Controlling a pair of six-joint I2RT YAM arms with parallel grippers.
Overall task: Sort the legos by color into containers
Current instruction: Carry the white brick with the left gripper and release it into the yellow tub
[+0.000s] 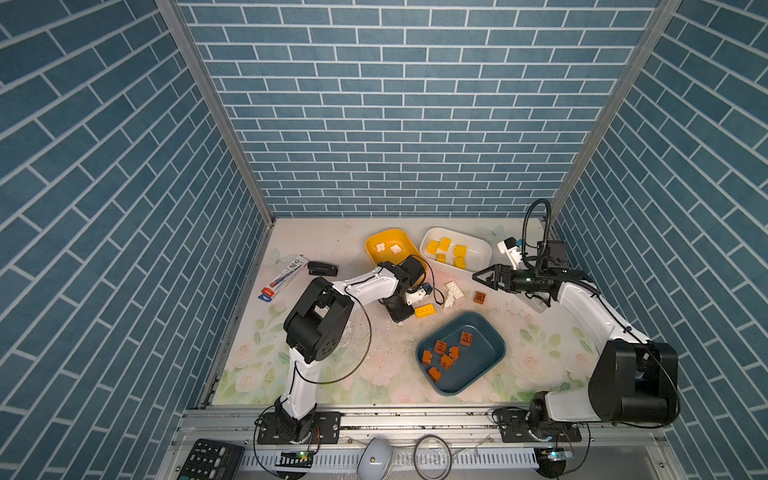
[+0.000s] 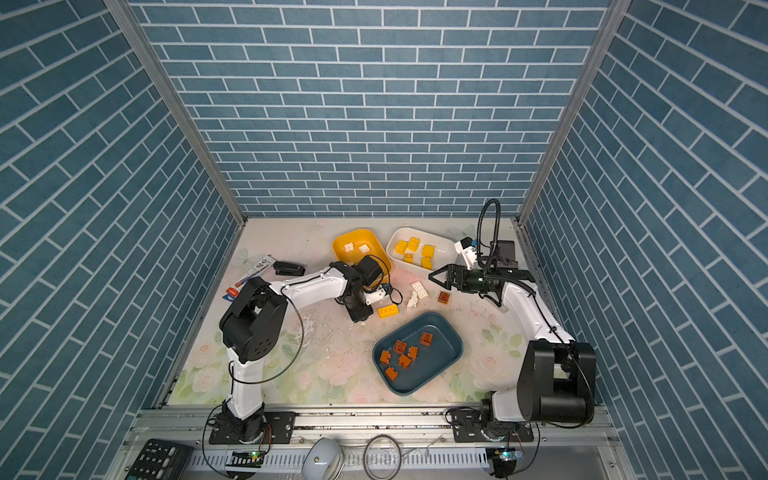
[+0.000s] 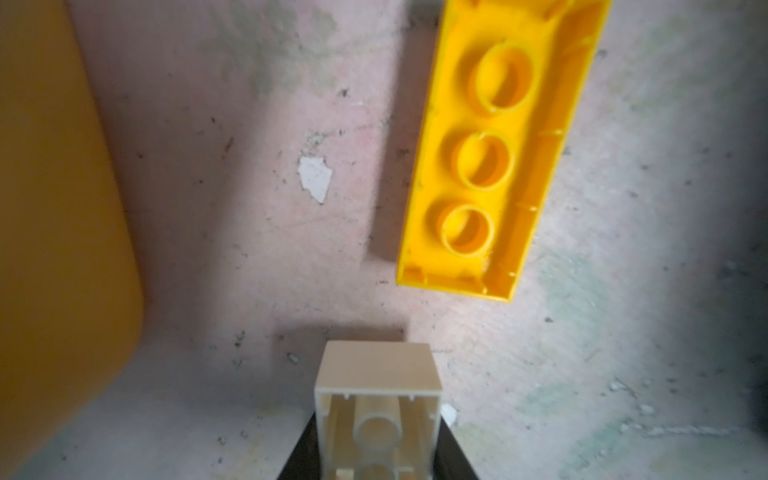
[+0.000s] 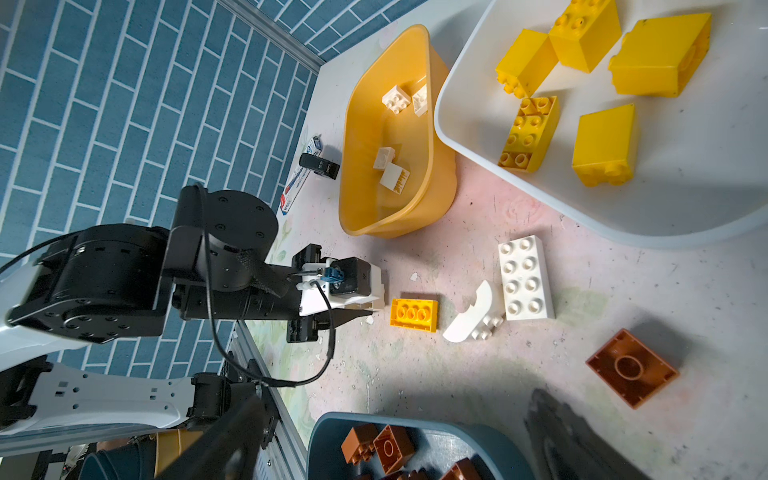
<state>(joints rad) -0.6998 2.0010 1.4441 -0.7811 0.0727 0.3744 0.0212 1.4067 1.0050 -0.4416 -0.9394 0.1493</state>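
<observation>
Your left claw point(image 1: 397, 316) is clenched on a small white brick point(image 3: 376, 374) low over the surface point(image 1: 395, 386), just beside an upturned yellow brick point(image 1: 424, 311) and near the mustard tub point(image 1: 390, 235). Your right claw point(image 1: 482, 277) hangs released beside the white tub point(image 1: 478, 253), near a loose brown brick point(image 1: 479, 297).

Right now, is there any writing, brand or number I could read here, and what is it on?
No text reads clearly.
long white carton: red and blue print, too small to read.
black keypad: white key marks, too blurred to read.
black stapler: small white mark, too small to read.
</observation>
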